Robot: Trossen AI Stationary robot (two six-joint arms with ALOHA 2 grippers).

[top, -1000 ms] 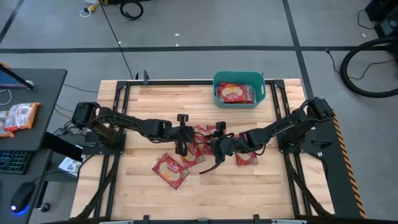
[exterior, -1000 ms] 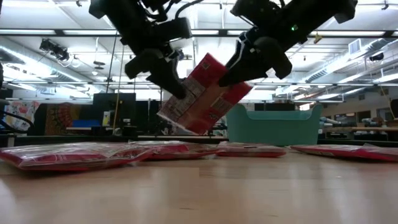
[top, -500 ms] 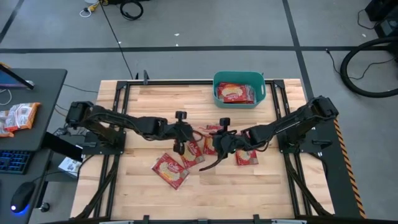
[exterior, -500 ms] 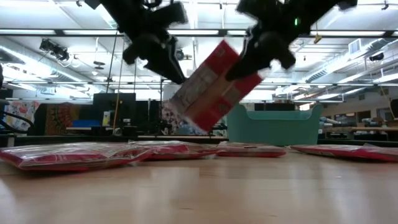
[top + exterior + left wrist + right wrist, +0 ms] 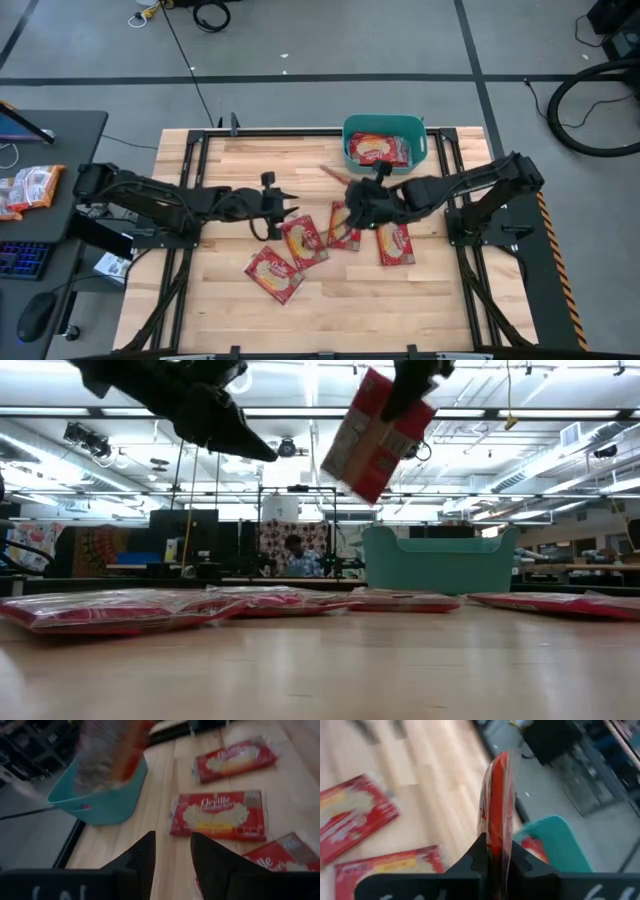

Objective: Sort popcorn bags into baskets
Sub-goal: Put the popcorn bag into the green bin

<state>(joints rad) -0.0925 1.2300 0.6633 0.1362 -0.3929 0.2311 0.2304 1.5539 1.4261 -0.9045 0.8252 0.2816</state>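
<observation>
Right wrist view shows the right gripper (image 5: 492, 857) clamped on a popcorn bag (image 5: 495, 805), the two fingers pressed on its lower edge so that the packet stands on its thin side between them. From the low view this bag (image 5: 378, 422) hangs high in the air, tilted, well above the table (image 5: 320, 660), and the teal basket (image 5: 440, 560) stands behind and below it. From the high view the right gripper (image 5: 375, 195) is near the front of the basket (image 5: 385, 140) but not over it, and the basket already holds at least one red bag (image 5: 378, 150). The left gripper (image 5: 283, 205) has its fingers apart and holds nothing; it hovers just beside the bags lying flat on the table (image 5: 305, 240). Four or so bags are left loose there. I judge that the step in hand is the carrying of one bag toward the basket. The next move calls for bringing the bag over the opening, lowering it a little and then parting the fingers, so that it falls inside and not on the rim.
</observation>
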